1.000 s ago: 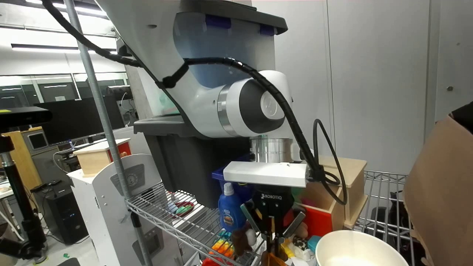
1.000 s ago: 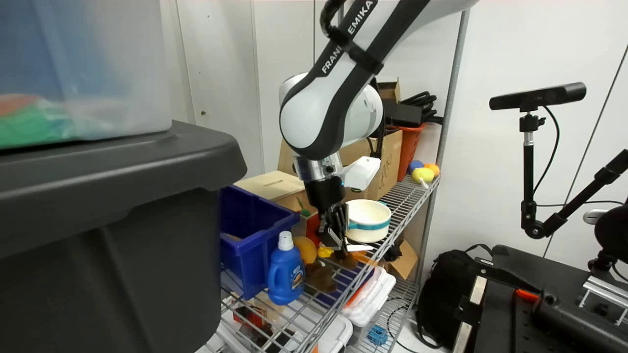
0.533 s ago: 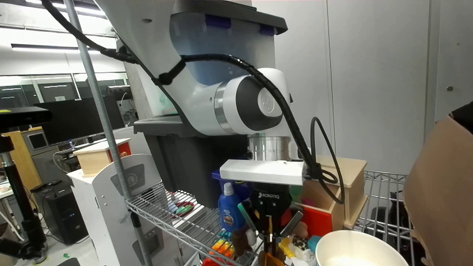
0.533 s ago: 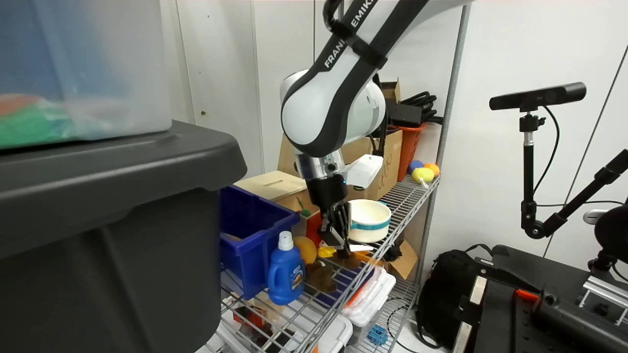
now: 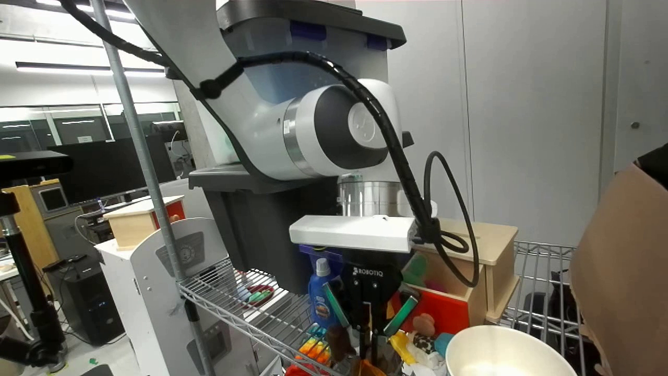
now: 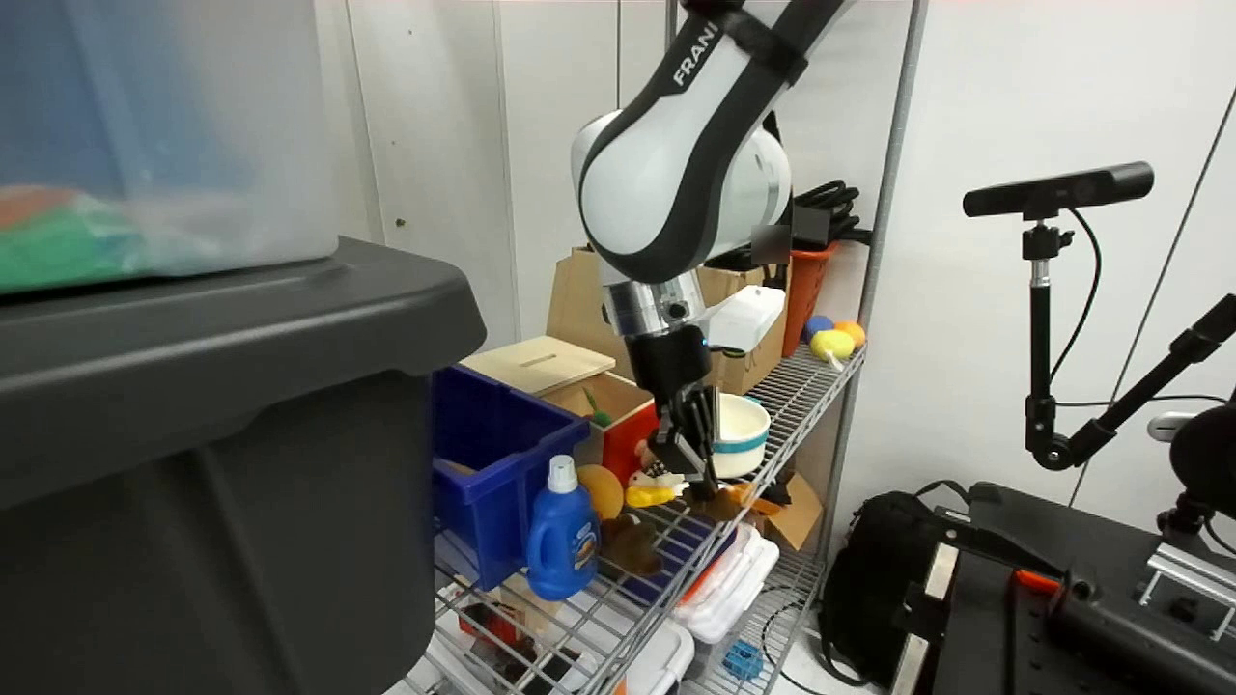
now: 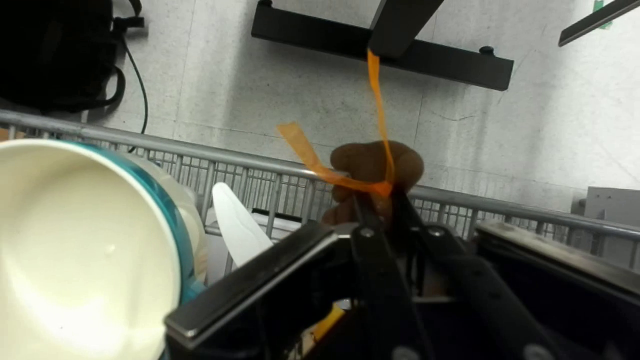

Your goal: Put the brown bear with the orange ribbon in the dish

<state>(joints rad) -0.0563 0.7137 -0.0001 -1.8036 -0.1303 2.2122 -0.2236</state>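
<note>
The brown bear with the orange ribbon [image 7: 357, 160] hangs from my gripper [image 7: 382, 200], whose fingers are shut on it at the ribbon's knot. In the wrist view the ribbon's two orange ends [image 7: 302, 145] trail away from the knot; the bear's lower part is behind the fingers. The dish [image 7: 75, 240], cream-white with a teal band, lies left of the bear there, apart from it. In an exterior view the dish [image 6: 744, 452] is partly behind my gripper [image 6: 710, 487], and the bear [image 6: 719, 506] is low over the wire shelf's front edge.
A blue detergent bottle [image 6: 563, 536], a blue bin [image 6: 521, 492] and another brown toy [image 6: 632, 548] stand on the wire shelf. A wooden box with a red front [image 5: 441, 308] is behind the gripper. A yellow toy [image 6: 652, 495] and a white blade-shaped piece [image 7: 237, 225] lie close by.
My gripper, with the bear held, has shifted towards the shelf's front edge: leftward in an exterior view, rightward in an exterior view from elsewhere. The dish has stayed put.
</note>
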